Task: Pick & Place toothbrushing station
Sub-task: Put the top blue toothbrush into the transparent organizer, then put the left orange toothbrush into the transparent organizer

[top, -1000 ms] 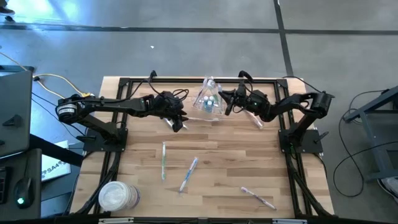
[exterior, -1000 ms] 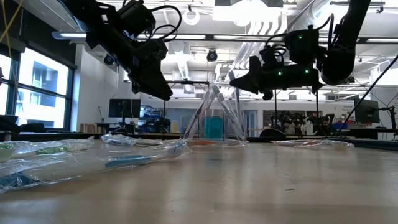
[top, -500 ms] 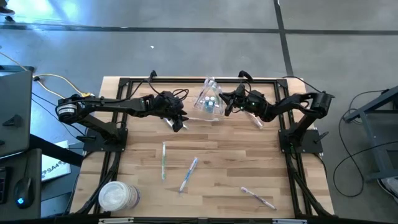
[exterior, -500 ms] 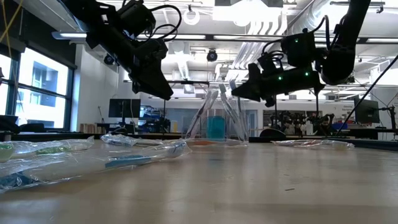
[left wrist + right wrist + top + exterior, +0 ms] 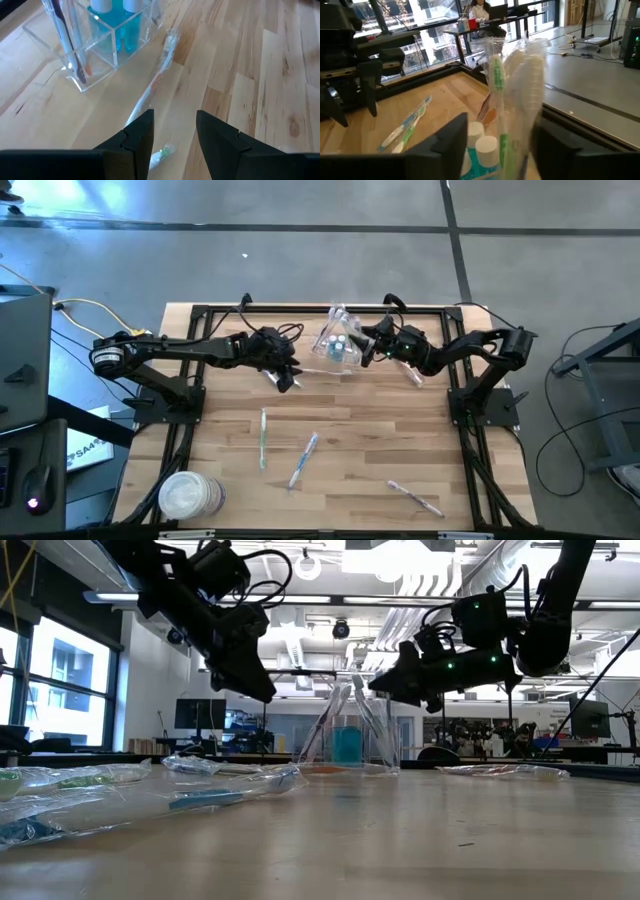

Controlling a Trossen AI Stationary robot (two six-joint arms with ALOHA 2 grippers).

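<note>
The station's clear holder stands on the table at the far middle, with white-capped tubes and wrapped toothbrushes upright in it. My right gripper reaches in level from the table's right. It is open, one finger on each side of the wrapped brush tops. My left gripper hovers open to the left of the holder, tilted down over a wrapped toothbrush that lies flat on the table. Nothing is between its fingers. My right gripper's open fingers flank the wrapped tops of the brushes standing in the holder. Whether either finger touches the wrapping, I cannot tell.
Loose wrapped toothbrushes lie on the near half of the table, and another lies under the right arm. A stack of white discs sits at the near left corner. Black frame rails border the table.
My right gripper has tipped slightly at the brush tops. The wrapped toothbrushes in the holder leaned together at their tops before. They now stand steeper with their tops apart.
</note>
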